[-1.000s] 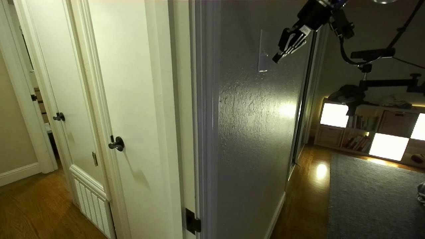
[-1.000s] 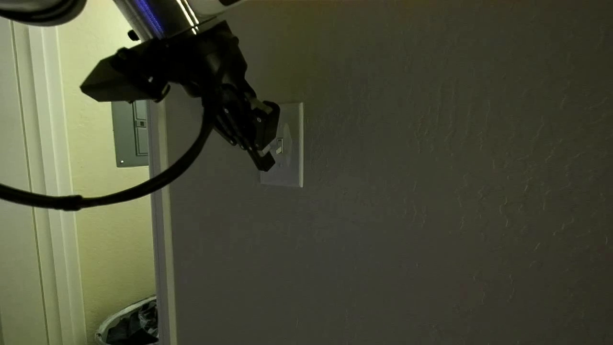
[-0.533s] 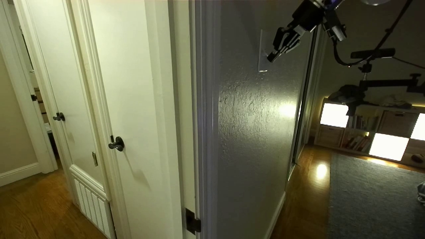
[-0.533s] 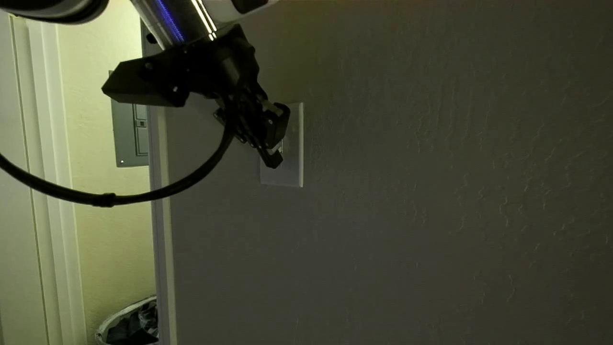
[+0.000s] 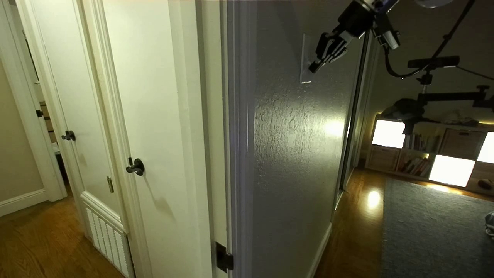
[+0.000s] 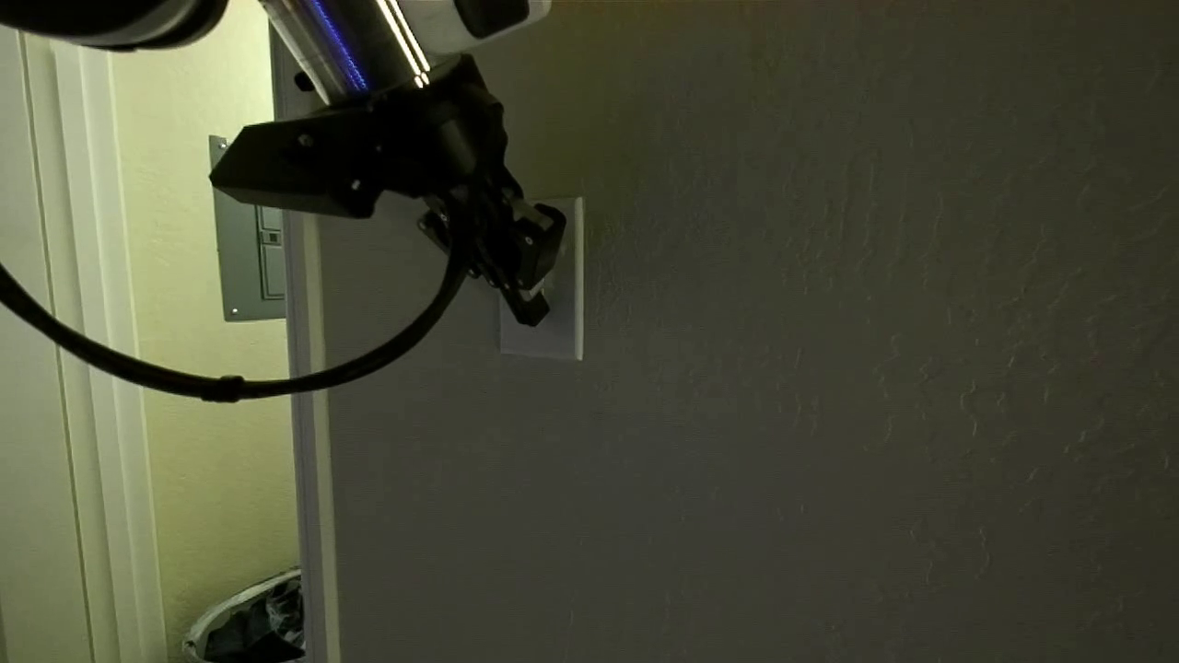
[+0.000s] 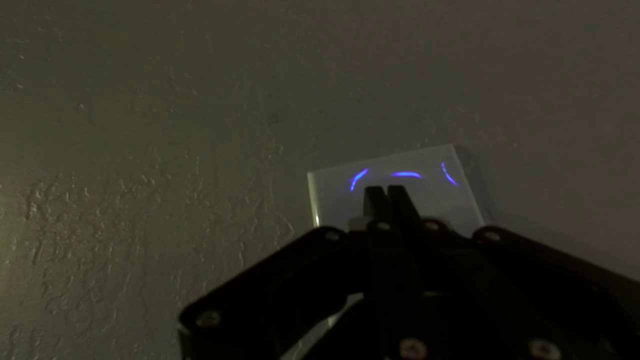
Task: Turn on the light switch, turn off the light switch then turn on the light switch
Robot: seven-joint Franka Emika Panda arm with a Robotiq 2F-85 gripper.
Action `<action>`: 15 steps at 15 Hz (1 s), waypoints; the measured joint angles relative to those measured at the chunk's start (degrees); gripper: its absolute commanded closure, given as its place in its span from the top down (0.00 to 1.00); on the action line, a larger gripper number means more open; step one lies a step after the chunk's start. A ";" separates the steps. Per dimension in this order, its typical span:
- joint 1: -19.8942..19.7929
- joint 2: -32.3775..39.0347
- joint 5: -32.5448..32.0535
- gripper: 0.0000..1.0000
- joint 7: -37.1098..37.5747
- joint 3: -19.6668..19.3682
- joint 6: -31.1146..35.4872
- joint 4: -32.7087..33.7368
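The light switch is a pale upright wall plate on the textured wall. It shows edge-on in an exterior view (image 5: 305, 58) and more face-on in an exterior view (image 6: 564, 327). In the wrist view its upper part (image 7: 435, 197) shows with blue reflections on it. My black gripper (image 6: 534, 308) points down at a slant in front of the middle of the plate; it also shows in an exterior view (image 5: 313, 66). In the wrist view the gripper (image 7: 386, 190) has its fingertips almost together with nothing between them. The switch's toggle is hidden behind the gripper. Whether the fingertips touch it, I cannot tell.
A door frame edge (image 5: 241, 135) stands beside the wall. White doors with a dark knob (image 5: 136, 167) are round the corner. A cable (image 6: 304, 379) hangs from the gripper. A shelf (image 5: 420, 148) with lit cubes and a grey rug (image 5: 432, 227) lie farther back.
My gripper has moved in toward the light switch plate, but only slightly. The toggle, visible a second ago, is now covered by the gripper. The room lighting looks unchanged.
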 measured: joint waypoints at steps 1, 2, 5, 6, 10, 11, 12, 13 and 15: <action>-0.01 -0.05 -0.24 0.06 0.00 0.00 0.00 -0.01; -0.02 -0.16 -0.49 0.06 0.00 0.00 0.00 -0.05; -0.04 -1.30 -1.77 0.06 0.00 0.00 0.15 -0.30; -0.05 -1.90 -2.39 0.06 0.00 0.03 0.54 -0.23; -0.20 -2.89 -5.24 0.06 0.28 0.03 0.51 -0.79; -0.20 -2.92 -5.41 0.06 0.31 0.05 0.37 -0.83; -0.19 -2.93 -5.44 0.06 0.31 0.11 -0.01 -0.88; -0.19 -2.94 -5.47 0.06 0.33 0.24 -0.67 -1.04; -0.16 -2.95 -5.49 0.06 0.36 0.51 -2.82 -1.75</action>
